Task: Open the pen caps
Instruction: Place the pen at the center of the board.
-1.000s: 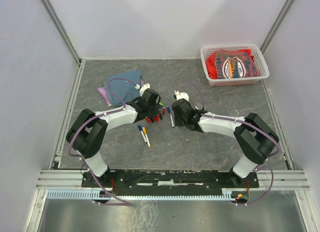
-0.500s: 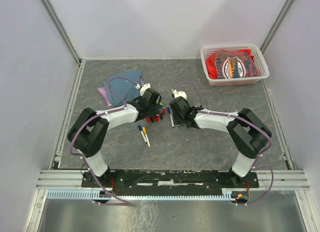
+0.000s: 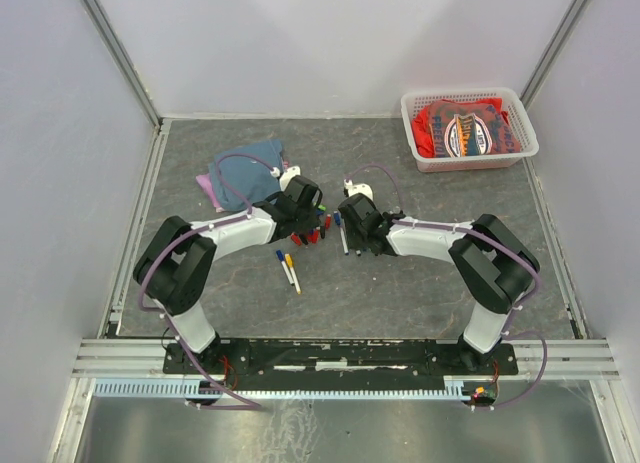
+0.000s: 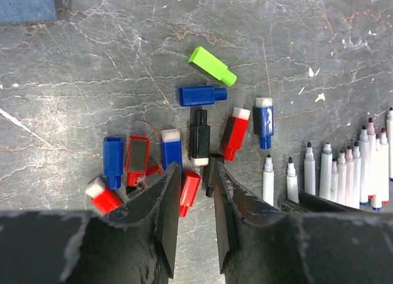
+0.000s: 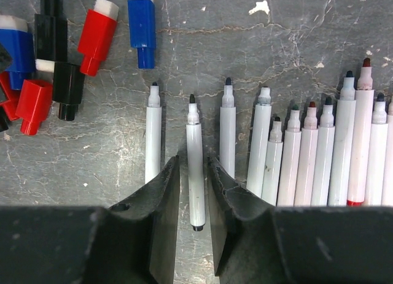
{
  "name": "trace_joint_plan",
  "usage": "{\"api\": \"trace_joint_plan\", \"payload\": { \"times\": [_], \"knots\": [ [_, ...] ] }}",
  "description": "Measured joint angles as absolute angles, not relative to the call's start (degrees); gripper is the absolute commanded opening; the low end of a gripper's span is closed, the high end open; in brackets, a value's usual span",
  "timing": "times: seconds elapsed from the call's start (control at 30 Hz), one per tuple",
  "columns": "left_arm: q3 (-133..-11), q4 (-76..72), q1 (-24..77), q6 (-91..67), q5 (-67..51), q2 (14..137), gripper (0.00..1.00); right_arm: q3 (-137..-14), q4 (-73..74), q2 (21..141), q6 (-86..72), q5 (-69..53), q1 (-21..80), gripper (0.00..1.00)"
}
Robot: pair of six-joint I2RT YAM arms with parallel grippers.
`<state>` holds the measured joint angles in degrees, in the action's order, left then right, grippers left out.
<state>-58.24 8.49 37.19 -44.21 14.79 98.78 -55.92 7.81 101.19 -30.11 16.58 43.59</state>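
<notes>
Bright, even light falls from above, and shadows on the table (image 3: 400,293) are soft and faint. Both wrist views are sharp, while the pale walls (image 3: 330,43) in the top view look slightly washed out.

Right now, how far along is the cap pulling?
Mostly done: loose caps lie piled, and a row of bare-tipped pens lies beside them. In hand: nothing gripped; right pincer is open astride one bare pen, left pincer open over the caps. Remaining: two pens nearer the bases look capped.
</notes>
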Motion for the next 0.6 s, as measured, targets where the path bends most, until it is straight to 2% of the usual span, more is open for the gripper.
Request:
{"api": "trace_joint_plan", "payload": {
  "times": [0.13,0.3,0.6],
  "knots": [
    [-58.08,8.49,37.19,-44.23,14.81,97.14,0.36,-55.92,7.88,101.08,-30.06,16.60,43.59,0.33],
    [-56.05,8.32,37.19,-44.25,15.05,91.88,0.41,-55.90,8.93,97.84,-29.63,16.58,43.62,0.36],
    [-46.54,7.05,36.82,-44.91,16.88,77.91,0.47,-55.90,9.56,88.62,-29.17,17.72,48.40,0.41]
  ]
}}
